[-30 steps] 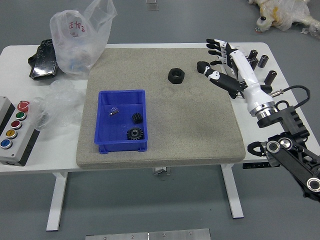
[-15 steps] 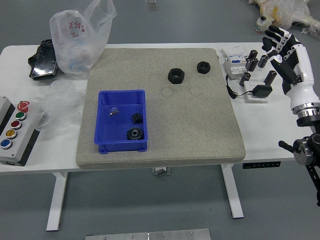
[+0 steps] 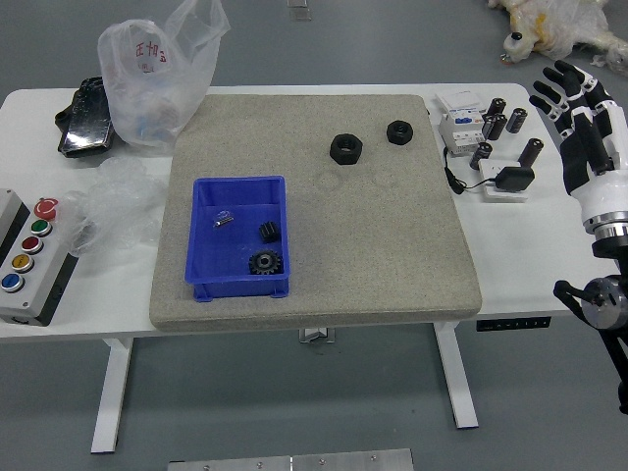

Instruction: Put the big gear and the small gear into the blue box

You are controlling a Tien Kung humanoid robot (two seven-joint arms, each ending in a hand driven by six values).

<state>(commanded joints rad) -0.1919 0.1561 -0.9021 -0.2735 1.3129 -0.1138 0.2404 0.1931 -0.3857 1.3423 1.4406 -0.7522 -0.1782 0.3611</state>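
Note:
In the head view my right hand (image 3: pixel 581 116) is at the right edge, past the table's right side, its fingers spread and holding nothing. The blue box (image 3: pixel 240 286) stands on the left part of the grey mat. Inside it, a larger black toothed gear (image 3: pixel 265 262) lies near the front right corner, with a smaller black gear (image 3: pixel 269 232) just behind it and a small metallic piece (image 3: pixel 224 219) farther left. My left hand is out of the picture.
Two black nut-like rings (image 3: pixel 345 149) lie at the mat's back. White devices (image 3: pixel 461 132) with a cable and black cylinders stand at the back right. A plastic bag (image 3: pixel 157 78), a black packet (image 3: pixel 86 118) and a button panel (image 3: pixel 34 260) are on the left.
My right hand has moved right, from above the mat's back right corner to beyond the table's right side. The box and gears have stayed in place.

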